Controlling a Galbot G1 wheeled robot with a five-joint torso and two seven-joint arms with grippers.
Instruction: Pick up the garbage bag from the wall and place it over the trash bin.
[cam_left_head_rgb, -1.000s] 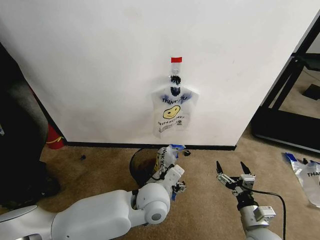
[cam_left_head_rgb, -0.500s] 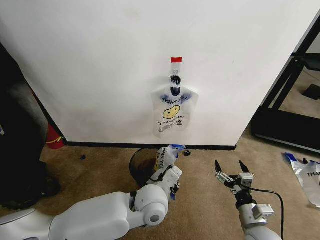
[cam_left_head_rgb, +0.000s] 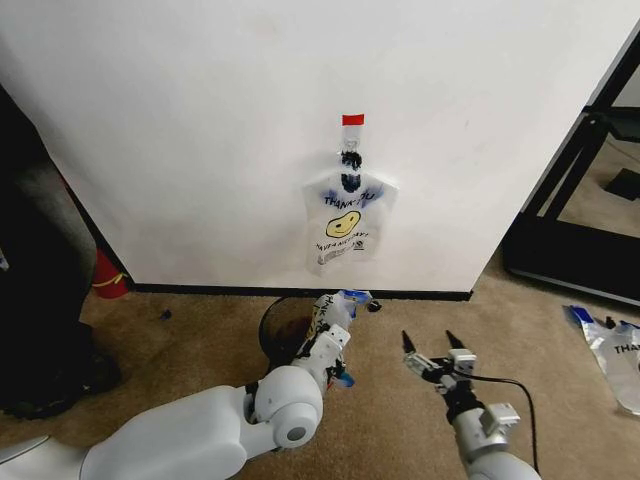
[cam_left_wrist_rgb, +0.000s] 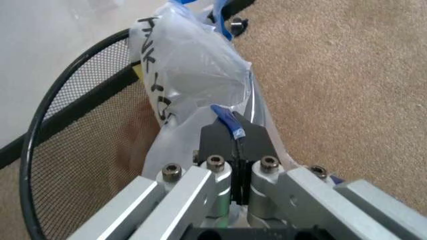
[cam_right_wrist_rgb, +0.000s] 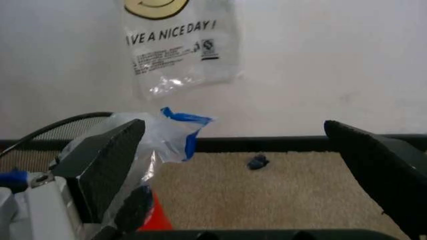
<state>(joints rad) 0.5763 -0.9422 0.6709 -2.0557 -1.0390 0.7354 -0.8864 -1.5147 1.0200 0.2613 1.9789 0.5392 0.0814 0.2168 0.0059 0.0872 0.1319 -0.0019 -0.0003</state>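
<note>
"HAVE A NICE DAY!" on wall-hung bag (cam_right_wrist_rgb: 175, 40)

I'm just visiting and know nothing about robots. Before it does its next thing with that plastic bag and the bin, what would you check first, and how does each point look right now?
1. Left claw shut on the garbage bag: ok, its fingers pinch the plastic by a blue-edged handle.
2. Bag at the trash bin: ok, it sits at the rim on the side nearer the right claw.
3. Bag spread over the whole opening: not ok, it is bunched on one side.
4. Right claw open and free: ok, it hovers over the carpet beside the bin, holding nothing.
5. Bin upright: ok.
6. Whether the bag's mouth is open: cannot tell.
</note>
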